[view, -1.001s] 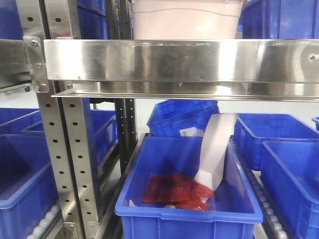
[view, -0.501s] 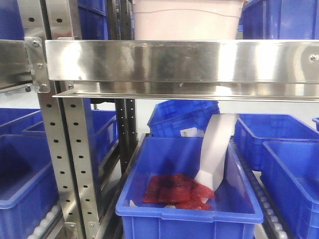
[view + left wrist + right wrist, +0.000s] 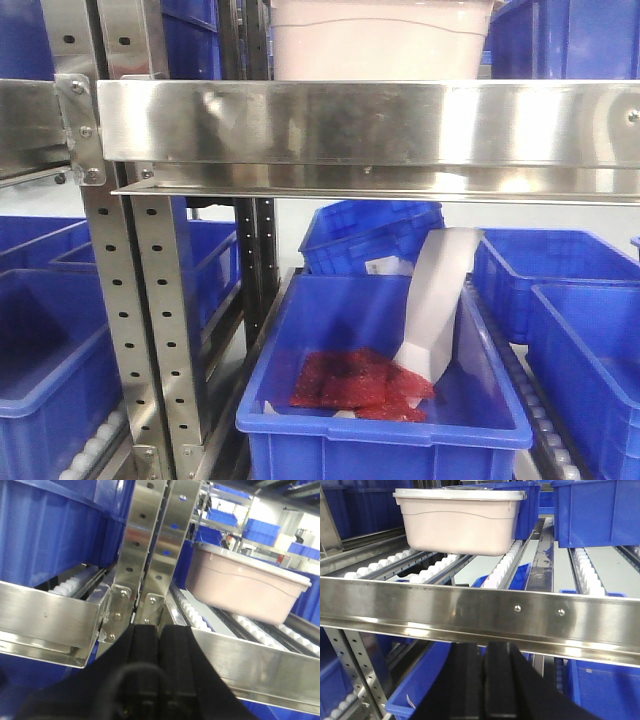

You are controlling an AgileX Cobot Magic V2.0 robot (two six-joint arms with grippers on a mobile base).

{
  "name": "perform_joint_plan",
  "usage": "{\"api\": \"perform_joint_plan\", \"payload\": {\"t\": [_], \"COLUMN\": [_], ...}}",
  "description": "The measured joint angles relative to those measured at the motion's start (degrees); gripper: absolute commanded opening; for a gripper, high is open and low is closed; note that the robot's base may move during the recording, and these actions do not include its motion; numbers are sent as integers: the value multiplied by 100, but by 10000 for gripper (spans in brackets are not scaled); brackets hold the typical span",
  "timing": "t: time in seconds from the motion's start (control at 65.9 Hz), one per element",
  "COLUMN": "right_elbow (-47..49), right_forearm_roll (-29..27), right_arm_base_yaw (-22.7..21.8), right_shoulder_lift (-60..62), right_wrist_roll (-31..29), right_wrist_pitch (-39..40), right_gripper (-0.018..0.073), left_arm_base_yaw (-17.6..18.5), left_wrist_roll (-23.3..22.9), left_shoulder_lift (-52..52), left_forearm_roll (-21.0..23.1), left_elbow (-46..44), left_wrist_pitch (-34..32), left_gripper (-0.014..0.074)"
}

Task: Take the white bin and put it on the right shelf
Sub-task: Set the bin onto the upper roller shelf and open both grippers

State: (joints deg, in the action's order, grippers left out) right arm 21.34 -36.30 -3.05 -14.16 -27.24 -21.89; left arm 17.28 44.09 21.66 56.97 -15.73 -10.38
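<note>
The white bin (image 3: 380, 40) is a pinkish-white tub with a white lid. It rests on the roller tracks of the right shelf, behind the shiny front rail (image 3: 370, 125). The left wrist view shows the bin (image 3: 245, 585) to the upper right, beyond the rail (image 3: 260, 665). In the right wrist view the bin (image 3: 460, 522) stands at the upper left, past the rail (image 3: 470, 612). My left gripper (image 3: 159, 627) is shut and holds nothing, just in front of the uprights. My right gripper (image 3: 484, 645) is shut and holds nothing, just below the rail. Both are well apart from the bin.
Perforated steel uprights (image 3: 140, 330) stand left of the shelf. Blue crates (image 3: 595, 510) flank the bin on that level. Below, a blue crate (image 3: 380, 400) holds red packets (image 3: 350, 380) and a white curved piece (image 3: 435, 310). More blue crates (image 3: 40, 330) fill both sides.
In the front view the whole scene has slid a little to the right. The bin stays where it was on the shelf.
</note>
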Motion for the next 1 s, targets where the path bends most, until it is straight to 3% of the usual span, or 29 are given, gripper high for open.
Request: {"api": "perform_joint_plan", "payload": {"t": [0.834, 0.895, 1.001], "right_elbow": [-12, -36, -202], "right_forearm_roll": [-159, 156, 1312], "right_arm_base_yaw": [0, 0, 0], "right_shoulder_lift": [0, 0, 0], "right_wrist_roll": [0, 0, 113], "right_wrist_pitch": [123, 215, 493], "right_gripper": [60, 60, 60], "left_arm_base_yaw": [0, 0, 0], "left_wrist_roll": [0, 0, 0], "left_shoulder_lift": [-20, -20, -20], "left_forearm_roll": [0, 0, 0], "left_elbow": [22, 22, 22], "left_wrist_pitch": [47, 47, 47], "left_gripper": [-117, -117, -117]}}
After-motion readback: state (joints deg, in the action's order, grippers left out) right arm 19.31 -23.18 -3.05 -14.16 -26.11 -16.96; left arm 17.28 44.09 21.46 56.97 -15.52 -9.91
